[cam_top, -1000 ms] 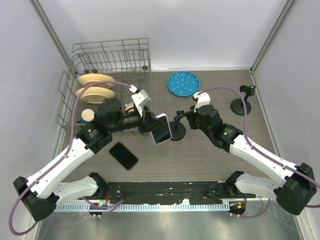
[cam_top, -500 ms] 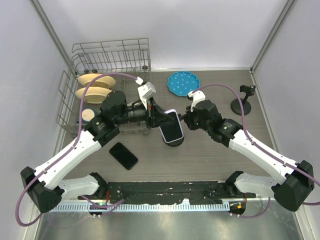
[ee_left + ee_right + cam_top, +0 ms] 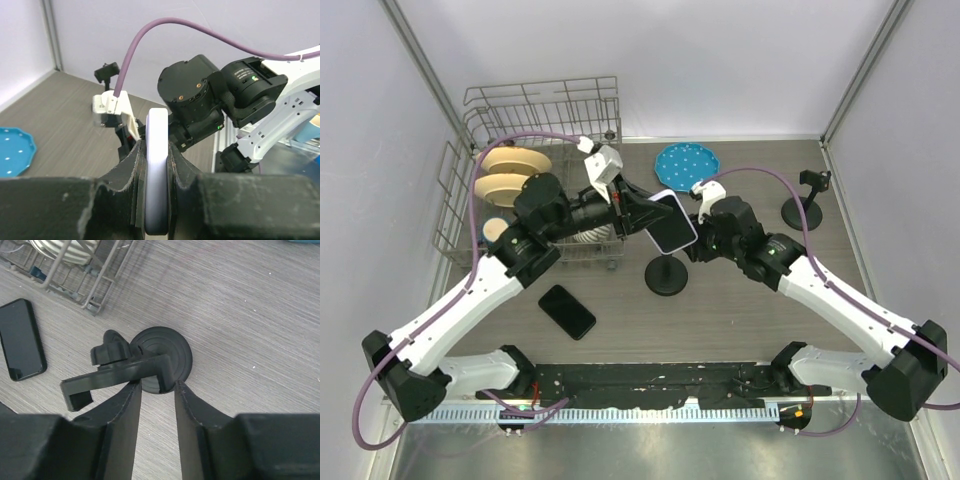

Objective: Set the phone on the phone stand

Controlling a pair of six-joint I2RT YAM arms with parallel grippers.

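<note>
My left gripper (image 3: 638, 212) is shut on a phone in a pale lavender case (image 3: 671, 222) and holds it tilted in the air above the black phone stand (image 3: 667, 276). In the left wrist view the phone (image 3: 156, 150) stands edge-on between the fingers (image 3: 131, 165). My right gripper (image 3: 697, 240) is opening at the stand's cradle just right of the phone. In the right wrist view its fingertips (image 3: 135, 390) are apart at the cradle's hooked end (image 3: 165, 371), with the round base (image 3: 172, 352) on the table below.
A second black phone (image 3: 567, 311) lies flat on the table front left, also in the right wrist view (image 3: 20, 340). A wire dish rack (image 3: 535, 110) with plates stands back left. A blue plate (image 3: 687, 165) and a second small stand (image 3: 801, 207) are at the back right.
My left gripper has carried the phone from low beside the stand to the right and up, so it is now above the stand. My right gripper has stayed at the stand's cradle.
</note>
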